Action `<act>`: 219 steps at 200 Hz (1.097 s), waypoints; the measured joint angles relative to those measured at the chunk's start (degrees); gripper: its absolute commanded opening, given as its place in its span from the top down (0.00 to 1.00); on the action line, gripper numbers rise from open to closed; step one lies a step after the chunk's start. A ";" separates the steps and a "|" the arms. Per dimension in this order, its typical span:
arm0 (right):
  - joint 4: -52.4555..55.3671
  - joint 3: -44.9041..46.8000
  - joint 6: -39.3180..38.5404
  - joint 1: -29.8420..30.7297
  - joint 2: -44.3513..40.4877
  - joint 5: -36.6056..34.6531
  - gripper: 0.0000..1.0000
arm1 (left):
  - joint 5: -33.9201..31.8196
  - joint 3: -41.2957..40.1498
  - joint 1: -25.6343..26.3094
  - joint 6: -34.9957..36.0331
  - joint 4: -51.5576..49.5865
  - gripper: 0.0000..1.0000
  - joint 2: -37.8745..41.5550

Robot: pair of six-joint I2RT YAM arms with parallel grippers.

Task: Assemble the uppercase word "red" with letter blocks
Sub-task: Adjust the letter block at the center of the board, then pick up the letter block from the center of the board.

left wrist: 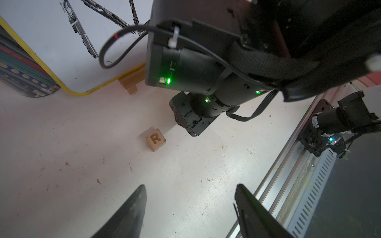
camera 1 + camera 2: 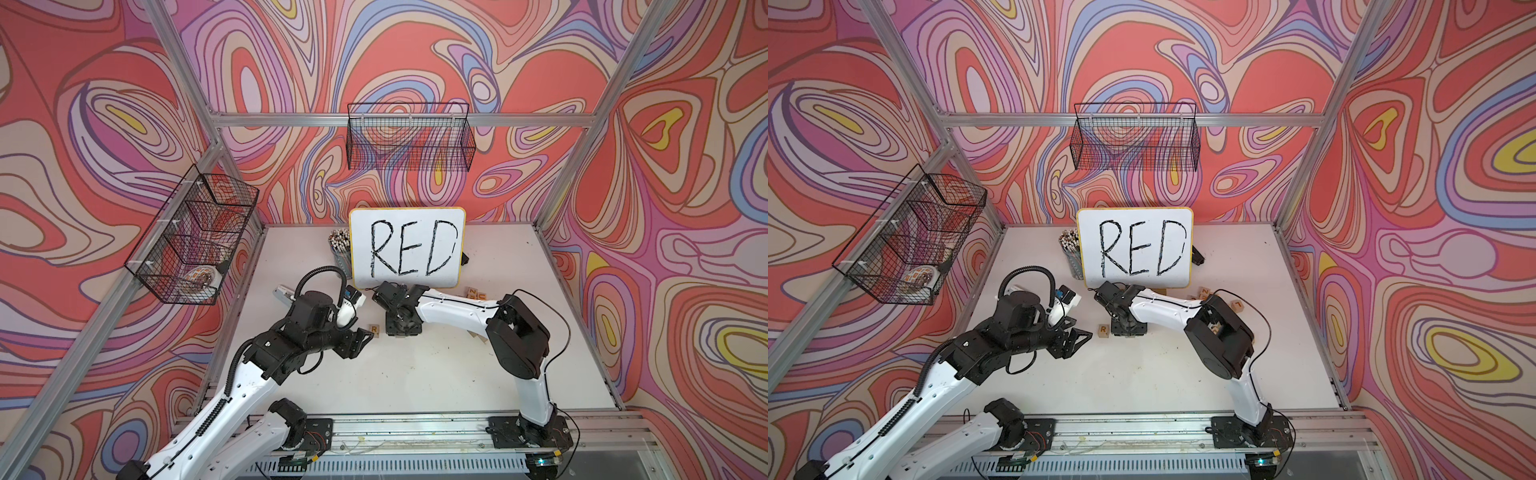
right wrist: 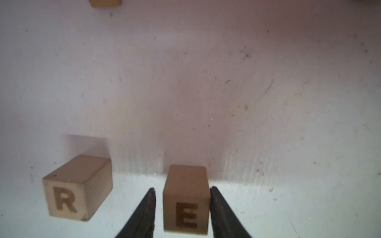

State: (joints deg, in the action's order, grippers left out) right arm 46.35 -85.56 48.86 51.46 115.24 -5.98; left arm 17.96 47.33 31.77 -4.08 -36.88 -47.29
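Right arm (image 2: 451, 305) aims straight down, jaws loosely straddling the E block (image 3: 185, 195).

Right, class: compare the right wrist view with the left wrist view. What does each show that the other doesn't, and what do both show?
Only the right wrist view: the E block standing between the fingers of the right gripper, with a sliver of gap on one side.
Only the left wrist view: the whiteboard with its yellow rim, the rail, and the left gripper, open and empty.
Both: the R block, lying free on the white table.
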 measured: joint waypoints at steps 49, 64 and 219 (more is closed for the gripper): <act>2.84 0.24 -1.55 0.00 -11.82 -1.70 0.54 | -0.28 0.02 0.00 0.00 0.02 0.29 0.00; 4.24 1.11 -1.70 -0.17 -17.68 -3.67 0.54 | -0.26 0.04 0.00 0.00 0.02 0.29 -0.11; 12.46 34.69 -0.94 -35.80 -50.66 0.35 0.54 | 0.20 20.61 4.76 3.10 5.95 0.30 -21.16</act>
State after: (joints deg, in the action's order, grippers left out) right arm 58.81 -50.87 47.92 15.66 64.58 -5.63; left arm 18.15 67.94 36.53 -0.97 -30.94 -68.45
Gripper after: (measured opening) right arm 0.463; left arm 0.701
